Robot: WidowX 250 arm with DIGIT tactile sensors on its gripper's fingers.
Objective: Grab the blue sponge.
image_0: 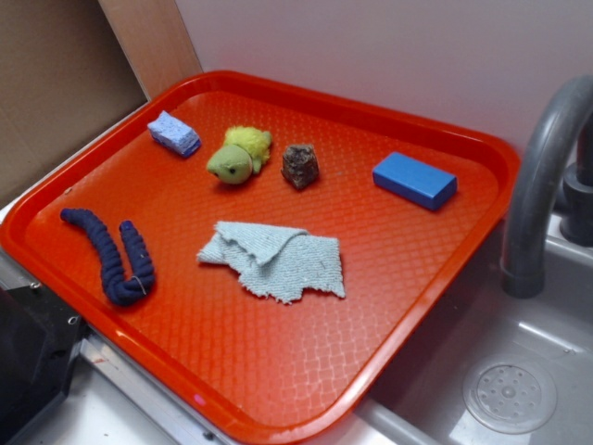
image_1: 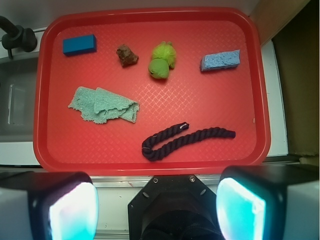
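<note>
The blue sponge (image_0: 174, 133) is a small pale periwinkle porous block. It lies at the far left of the red tray (image_0: 435, 306), left of the green plush toy (image_0: 239, 155). In the wrist view the sponge (image_1: 220, 60) lies at the upper right of the tray (image_1: 150, 157), right of the plush toy (image_1: 162, 60). My gripper (image_1: 156, 207) is open and empty, with both pads wide apart at the bottom of the wrist view. It hangs high above the tray's near edge, far from the sponge. It is not visible in the exterior view.
On the tray also lie a bright blue smooth block (image_0: 414, 180), a brown lump (image_0: 300, 166), a grey-blue frayed cloth (image_0: 275, 259) and a dark navy rope (image_0: 113, 256). A grey faucet (image_0: 547, 176) and a sink (image_0: 519, 371) stand to the right.
</note>
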